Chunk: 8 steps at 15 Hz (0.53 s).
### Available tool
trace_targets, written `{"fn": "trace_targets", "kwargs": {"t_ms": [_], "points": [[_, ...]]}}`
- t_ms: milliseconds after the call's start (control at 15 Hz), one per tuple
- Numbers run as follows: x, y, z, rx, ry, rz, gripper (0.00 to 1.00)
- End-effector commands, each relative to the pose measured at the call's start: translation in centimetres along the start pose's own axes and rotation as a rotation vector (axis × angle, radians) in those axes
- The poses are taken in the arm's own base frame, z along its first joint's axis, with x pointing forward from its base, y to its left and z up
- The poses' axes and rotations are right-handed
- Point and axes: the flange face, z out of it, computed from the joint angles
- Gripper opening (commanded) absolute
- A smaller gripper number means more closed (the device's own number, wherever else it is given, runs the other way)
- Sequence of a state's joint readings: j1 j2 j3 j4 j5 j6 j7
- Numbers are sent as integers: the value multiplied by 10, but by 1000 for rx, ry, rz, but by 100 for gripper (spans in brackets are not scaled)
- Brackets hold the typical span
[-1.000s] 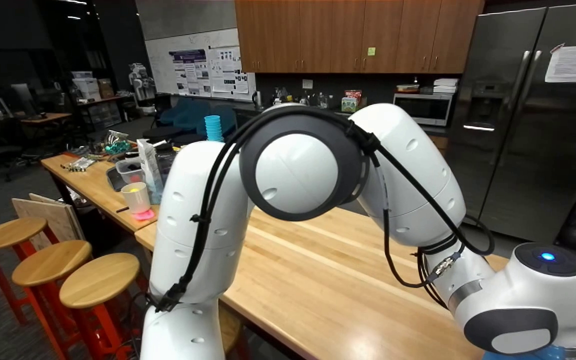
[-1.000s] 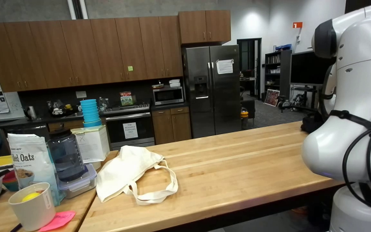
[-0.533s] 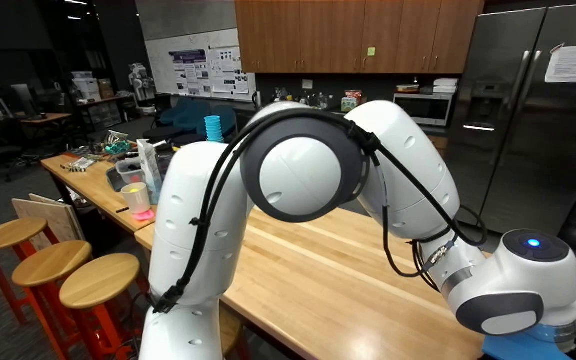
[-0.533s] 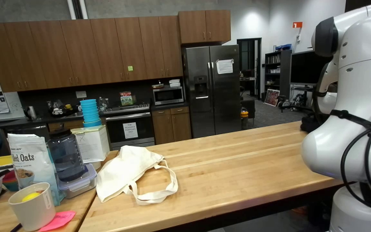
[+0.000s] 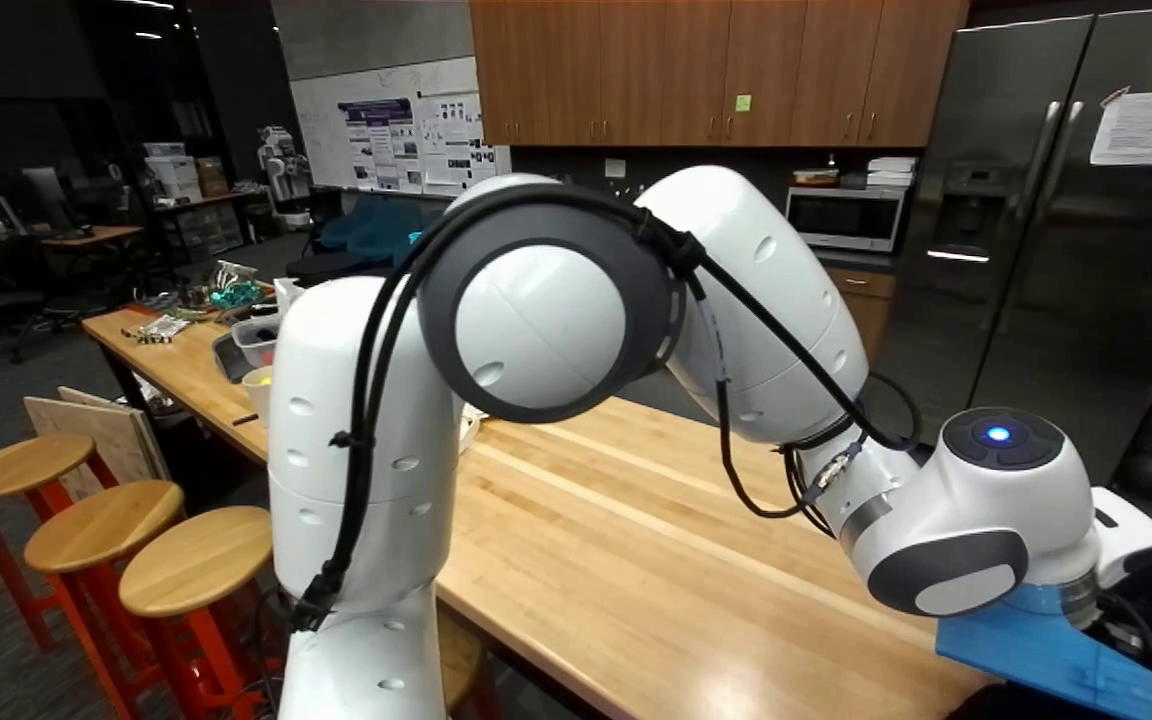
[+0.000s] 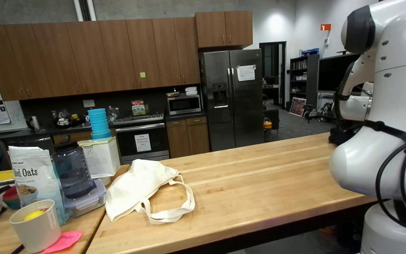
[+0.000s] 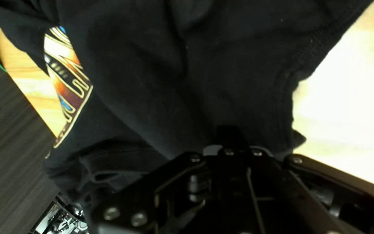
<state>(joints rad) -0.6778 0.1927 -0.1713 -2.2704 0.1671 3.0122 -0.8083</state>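
Note:
In the wrist view a rumpled black cloth (image 7: 187, 81) with a colourful printed patch (image 7: 68, 84) fills most of the picture. Over its lower part my gripper (image 7: 230, 133) is shut, the fingers together and their tips against or just above the fabric. Whether a fold is pinched between them I cannot tell. Part of the cloth (image 5: 1001, 703) shows at the lower right in an exterior view, below a blue panel (image 5: 1046, 650) at the arm's wrist. The fingers are hidden in both exterior views.
The wooden table (image 6: 245, 190) bears a cream tote bag (image 6: 139, 187). On the adjoining table stand an oats bag (image 6: 35, 180), a dark jar (image 6: 71, 169) and a beige cup (image 6: 37, 225). Several stools (image 5: 201, 560) stand beside the table. In the wrist view the table edge (image 7: 34, 97) runs along the left.
The arm has swung left and its wrist has risen in an exterior view, bringing more of the blue panel and black cloth into sight. The tote bag and other items have not moved.

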Motion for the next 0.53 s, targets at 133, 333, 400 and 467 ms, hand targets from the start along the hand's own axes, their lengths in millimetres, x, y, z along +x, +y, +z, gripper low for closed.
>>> {"fn": "trace_targets", "kwargs": {"t_ms": [133,333,400,467], "points": [[3,-24,-40,-10,69,-62,0],[7,-38,-56,-17,98,-100,0],[8,-44,-63,-22,112,-115,0],[9,-49,-69,-26,123,-131,0]]}}
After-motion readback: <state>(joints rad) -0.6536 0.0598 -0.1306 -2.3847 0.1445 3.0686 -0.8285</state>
